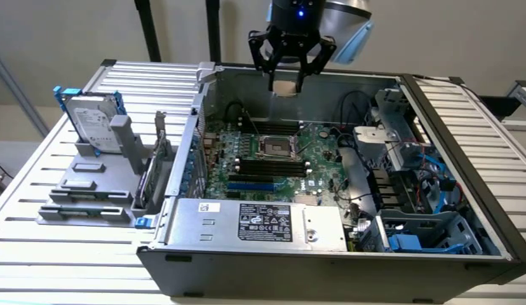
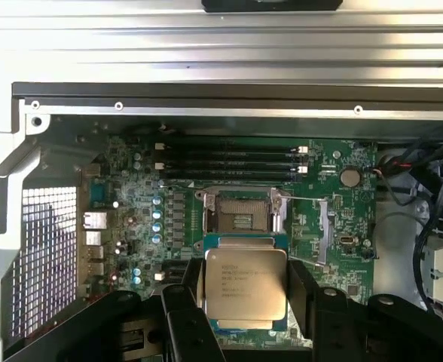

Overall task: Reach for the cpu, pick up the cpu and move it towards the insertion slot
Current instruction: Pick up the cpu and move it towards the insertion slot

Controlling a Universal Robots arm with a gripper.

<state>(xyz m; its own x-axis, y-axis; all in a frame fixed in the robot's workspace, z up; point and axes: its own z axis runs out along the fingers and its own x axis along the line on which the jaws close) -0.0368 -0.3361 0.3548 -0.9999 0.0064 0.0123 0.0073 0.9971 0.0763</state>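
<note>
Gripper [image 2: 245,290]: jaws clenching the cpu [image 2: 245,285] by its edges.
Cpu: hovering above the motherboard's insertion slot [image 2: 238,211].

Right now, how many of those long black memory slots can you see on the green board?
About 8 memory slots, side by side in two banks on the motherboard, one on either side of the insertion slot. In the exterior view, one bank lies between that slot and the power supply.

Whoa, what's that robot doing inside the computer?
The robot's end effector is holding a cpu, a small silvery square chip, between its black fingers. It hangs above the green motherboard in the open computer case. The chip is not in the insertion slot yet; that square socket sits empty.
</note>
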